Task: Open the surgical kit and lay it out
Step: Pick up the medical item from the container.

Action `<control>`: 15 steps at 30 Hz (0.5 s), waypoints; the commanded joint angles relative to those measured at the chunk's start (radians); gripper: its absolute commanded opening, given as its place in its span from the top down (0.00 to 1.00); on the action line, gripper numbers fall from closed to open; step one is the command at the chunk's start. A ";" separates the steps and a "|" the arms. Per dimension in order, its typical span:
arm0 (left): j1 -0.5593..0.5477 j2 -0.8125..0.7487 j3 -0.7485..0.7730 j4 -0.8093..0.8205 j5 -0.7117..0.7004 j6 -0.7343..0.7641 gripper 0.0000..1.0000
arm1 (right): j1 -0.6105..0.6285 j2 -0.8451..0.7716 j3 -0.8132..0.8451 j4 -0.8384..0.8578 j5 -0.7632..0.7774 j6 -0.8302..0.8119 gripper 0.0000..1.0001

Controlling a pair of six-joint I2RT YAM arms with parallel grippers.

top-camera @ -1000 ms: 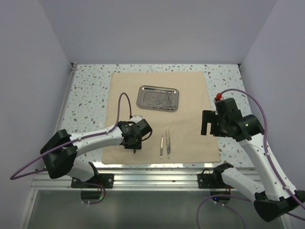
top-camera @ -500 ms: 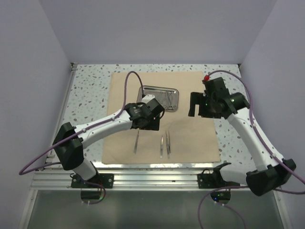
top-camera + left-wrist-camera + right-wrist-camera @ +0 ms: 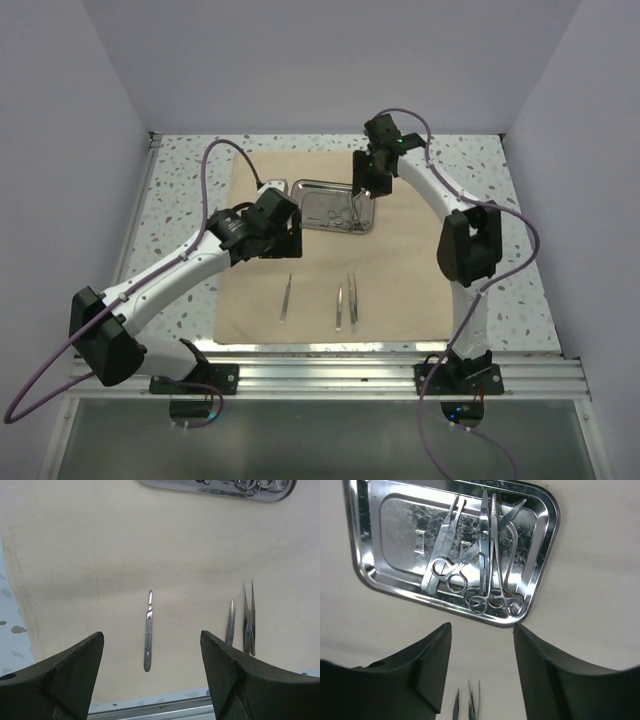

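The tan cloth wrap (image 3: 400, 270) lies flat and open. The steel tray (image 3: 312, 200) sits on its far half and holds several ring-handled instruments (image 3: 485, 587). A scalpel handle (image 3: 285, 298) and tweezers (image 3: 346, 300) lie on the near half; they also show in the left wrist view as handle (image 3: 148, 631) and tweezers (image 3: 245, 625). My left gripper (image 3: 285, 240) is open and empty, above the cloth left of the tray's near edge. My right gripper (image 3: 360, 188) is open and empty, over the tray's right end.
The speckled table (image 3: 185, 200) surrounds the cloth. A metal rail (image 3: 320, 375) runs along the near edge. White walls close the left, far and right sides. Purple cables loop off both arms.
My right gripper swung from the cloth's right side to over the tray's right end. My left gripper opened wider and rose away from the scalpel handle on the near cloth.
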 commanded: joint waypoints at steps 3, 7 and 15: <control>0.022 -0.052 -0.055 0.028 0.022 0.073 0.19 | 0.006 0.206 0.207 -0.014 -0.008 -0.027 0.53; 0.072 -0.081 -0.058 0.022 -0.004 0.113 0.19 | 0.018 0.349 0.376 -0.069 0.024 -0.035 0.59; 0.161 -0.151 -0.127 0.045 0.017 0.156 0.18 | 0.037 0.496 0.485 -0.103 0.091 -0.026 0.65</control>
